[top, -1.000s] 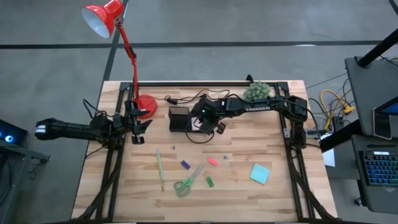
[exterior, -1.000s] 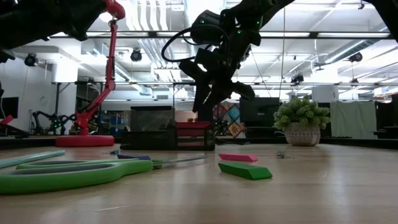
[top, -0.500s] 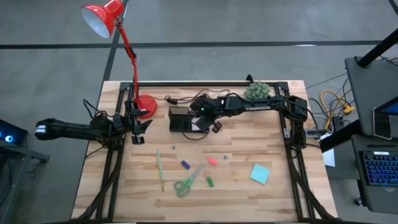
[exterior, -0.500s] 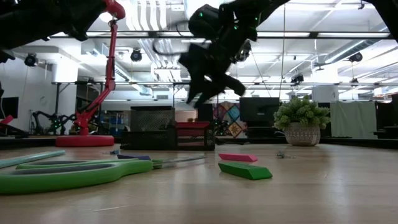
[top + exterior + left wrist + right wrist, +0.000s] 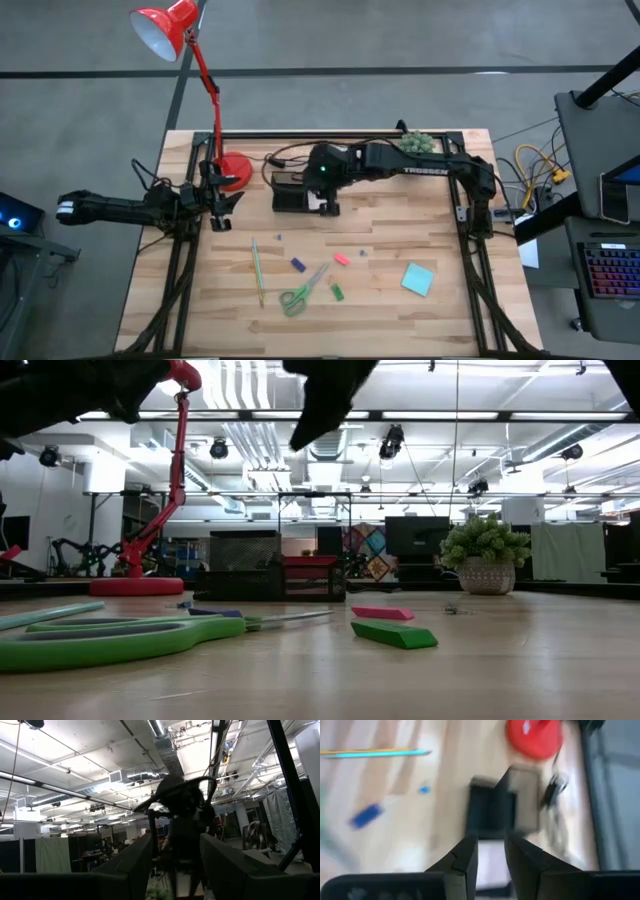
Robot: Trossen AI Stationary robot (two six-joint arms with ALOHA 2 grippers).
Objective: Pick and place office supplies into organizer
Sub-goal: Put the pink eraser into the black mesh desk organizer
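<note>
Organizer (image 5: 289, 191): small black rectangular compartmented box, at the back of the pale wooden worktop (image 5: 440, 320), beside the red lamp base (image 5: 235, 170).
Right gripper (image 5: 325, 203): poised over the organizer, fingers parted, grasping nothing.
Left gripper (image 5: 222, 207): idle at the worktop's left edge, fingers apart.
Outstanding, loose on the worktop: green-handled scissors (image 5: 297, 295), teal square sticky pad (image 5: 418, 279), thin green pencil (image 5: 257, 271), small pink piece (image 5: 342, 259), green piece (image 5: 337, 292), blue-purple piece (image 5: 297, 265).
Judgement: most placing remains.
</note>
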